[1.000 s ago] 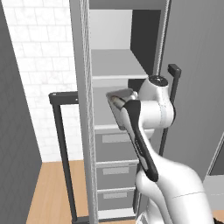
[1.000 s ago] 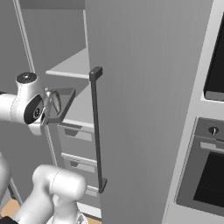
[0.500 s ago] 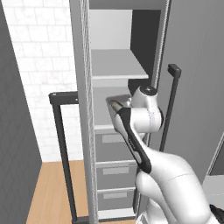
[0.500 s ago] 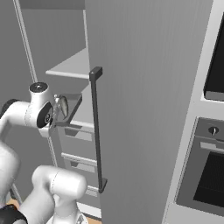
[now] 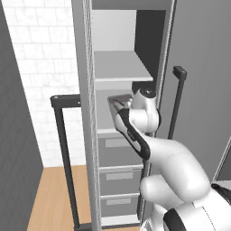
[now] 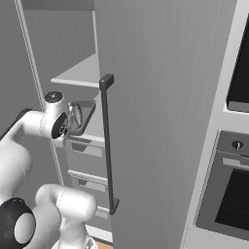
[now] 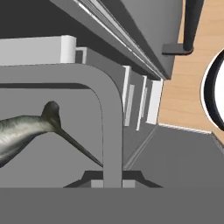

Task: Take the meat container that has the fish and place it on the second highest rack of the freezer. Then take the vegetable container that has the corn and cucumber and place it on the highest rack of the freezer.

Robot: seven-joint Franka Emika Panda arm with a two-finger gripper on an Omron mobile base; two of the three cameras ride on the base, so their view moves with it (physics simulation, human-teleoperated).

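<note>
One meat container (image 7: 57, 131): you have it in the gripper (image 7: 113, 181), whose jaws are clamped on the rim of this dark-grey tray; from the right base camera you see it held tilted just in front of the freezer's (image 6: 155, 97) open compartment, beside the lower pale shelf.
One fish (image 7: 30, 131): it lies inside the tray, silver-grey, tail fin toward the gripped rim; its head end runs out of the hand camera's edge.
One freezer: its door stands open toward you, and the tray sits at the mouth of the cavity.
Two shelves (image 5: 122, 67): both pale, inside the freezer; the tray is below the upper one, roughly level with the lower one.
Three drawers (image 5: 118, 149): grey, stacked inside the freezer directly under the tray.
Two bar handles (image 6: 108, 146): black and upright, one on the freezer door, another (image 5: 65, 158) to the freezer's right.
One oven (image 6: 228, 194): black-windowed, well to the right of the freezer.
</note>
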